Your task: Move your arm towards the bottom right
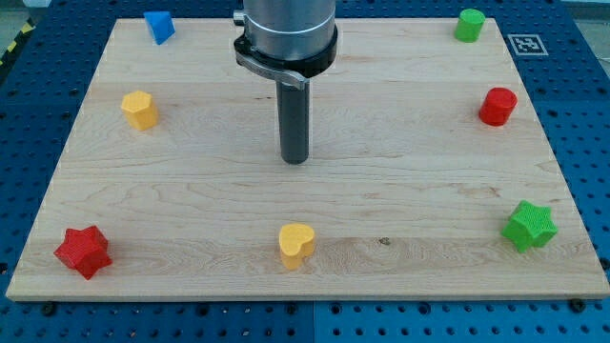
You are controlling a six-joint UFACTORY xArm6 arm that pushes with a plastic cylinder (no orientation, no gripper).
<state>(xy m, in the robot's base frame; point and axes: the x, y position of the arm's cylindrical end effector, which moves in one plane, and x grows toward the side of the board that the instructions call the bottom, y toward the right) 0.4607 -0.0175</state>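
My tip (pixel 294 159) stands near the middle of the wooden board (pixel 191 191), touching no block. The yellow heart block (pixel 295 245) lies below it toward the view's bottom. The green star block (pixel 529 226) sits at the bottom right. The red star block (pixel 83 252) sits at the bottom left. The red cylinder block (pixel 498 106) is at the right. The green cylinder block (pixel 469 25) is at the top right. The yellow hexagon block (pixel 140 110) is at the left and the blue block (pixel 159 27) at the top left.
The arm's grey body (pixel 286 33) hangs over the board's top middle. A blue pegboard table (pixel 581 114) surrounds the board. A black-and-white marker tag (pixel 527 44) lies off the board's top right corner.
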